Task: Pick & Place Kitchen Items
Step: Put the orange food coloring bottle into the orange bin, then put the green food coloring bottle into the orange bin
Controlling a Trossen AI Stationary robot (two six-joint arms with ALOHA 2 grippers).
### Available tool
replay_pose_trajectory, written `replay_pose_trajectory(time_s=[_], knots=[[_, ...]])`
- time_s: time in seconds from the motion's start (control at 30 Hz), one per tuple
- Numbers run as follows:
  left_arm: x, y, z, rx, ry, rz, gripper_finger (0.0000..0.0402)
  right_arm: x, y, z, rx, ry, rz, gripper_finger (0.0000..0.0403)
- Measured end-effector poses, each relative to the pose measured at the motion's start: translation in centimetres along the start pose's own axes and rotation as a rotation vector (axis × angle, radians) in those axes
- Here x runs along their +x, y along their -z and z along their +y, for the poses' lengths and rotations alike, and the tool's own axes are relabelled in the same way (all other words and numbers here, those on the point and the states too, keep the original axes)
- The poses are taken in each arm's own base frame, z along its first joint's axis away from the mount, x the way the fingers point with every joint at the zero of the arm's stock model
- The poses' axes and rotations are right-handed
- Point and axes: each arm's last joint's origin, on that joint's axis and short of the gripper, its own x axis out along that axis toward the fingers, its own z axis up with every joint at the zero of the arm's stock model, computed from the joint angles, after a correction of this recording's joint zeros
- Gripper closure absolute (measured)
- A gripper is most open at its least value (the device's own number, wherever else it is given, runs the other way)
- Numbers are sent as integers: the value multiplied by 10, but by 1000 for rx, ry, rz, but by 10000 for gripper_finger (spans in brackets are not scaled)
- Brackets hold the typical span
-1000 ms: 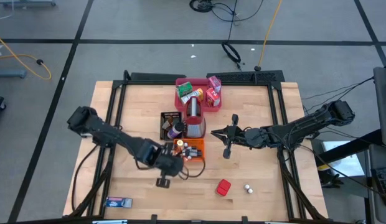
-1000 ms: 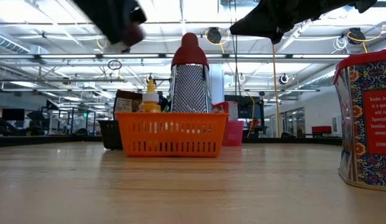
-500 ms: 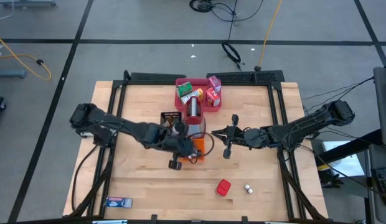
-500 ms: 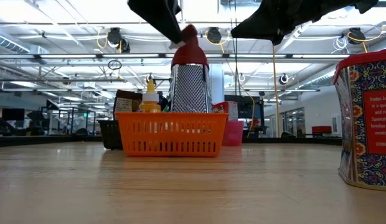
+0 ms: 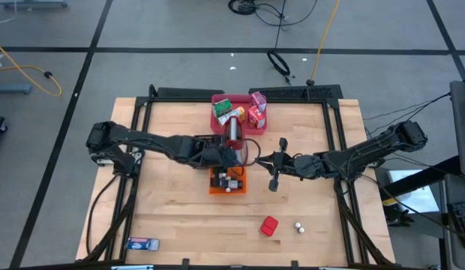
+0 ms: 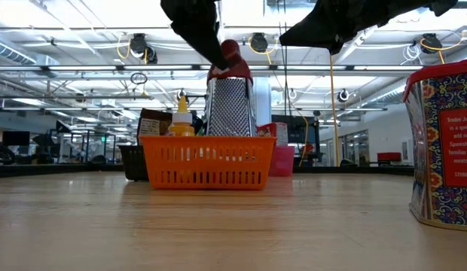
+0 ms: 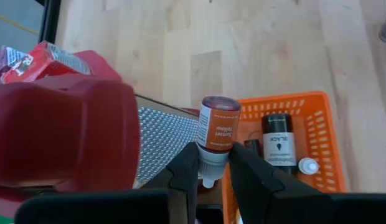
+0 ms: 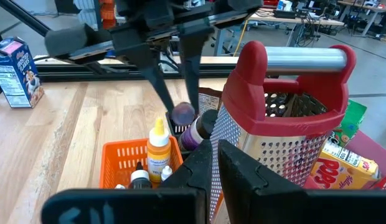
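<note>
My left gripper (image 7: 211,171) is shut on a small bottle (image 7: 218,130) with an orange label. It hovers over the far end of the orange basket (image 5: 227,182), close beside the red-and-silver grater (image 5: 234,142). The right wrist view shows the bottle (image 8: 182,113) below the left arm's fingers. Small bottles stand in the orange basket, among them a yellow-capped one (image 8: 158,146) and a black-labelled one (image 7: 277,144). My right gripper (image 5: 257,159) is shut with nothing in it and hangs level just right of the grater. My left gripper pinches the bottle's white cap end (image 7: 208,169) between its two fingers. The fingers (image 8: 157,78) slant down from the table's left. The bottle sticks out past the fingertips, base end away from them, lifted clear above the baskets.
A pink tray (image 5: 217,114) with cartons sits at the far middle, and a black basket (image 5: 205,146) is left of the grater. A red box (image 5: 269,226) and tiny shakers (image 5: 298,226) lie near right, a blue carton (image 5: 142,243) near left. A patterned tin (image 6: 444,143) is close to the low camera.
My left gripper has travelled from the near left of the orange basket toward the table's far and right side, rising a little and turning, and now hangs over the basket's far end by the grater. The bottle has gone with it, lifted clear.
</note>
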Motion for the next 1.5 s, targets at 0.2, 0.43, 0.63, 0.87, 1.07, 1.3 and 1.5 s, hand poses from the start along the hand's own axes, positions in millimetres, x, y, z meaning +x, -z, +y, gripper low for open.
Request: replay_pose_trajectory(time_s=[0.2,0.43,0.63,0.87,1.07,1.3,1.5], knots=[[0,0,-1,-3,18,-1,320,0,0,0,0,0,0,385],[0,0,-2,-4,52,-5,321,0,0,0,0,0,0,385],[0,-2,-1,-25,51,-27,316,0,0,0,0,0,0,385],[0,-4,-1,-57,50,-40,316,0,0,0,0,0,0,385],[0,-3,-2,-54,58,-28,289,0,0,0,0,0,0,385],[0,-3,-2,-54,58,-28,218,0,0,0,-2,0,3,385],[0,-3,-2,-52,58,-34,192,0,0,0,-2,0,3,385]])
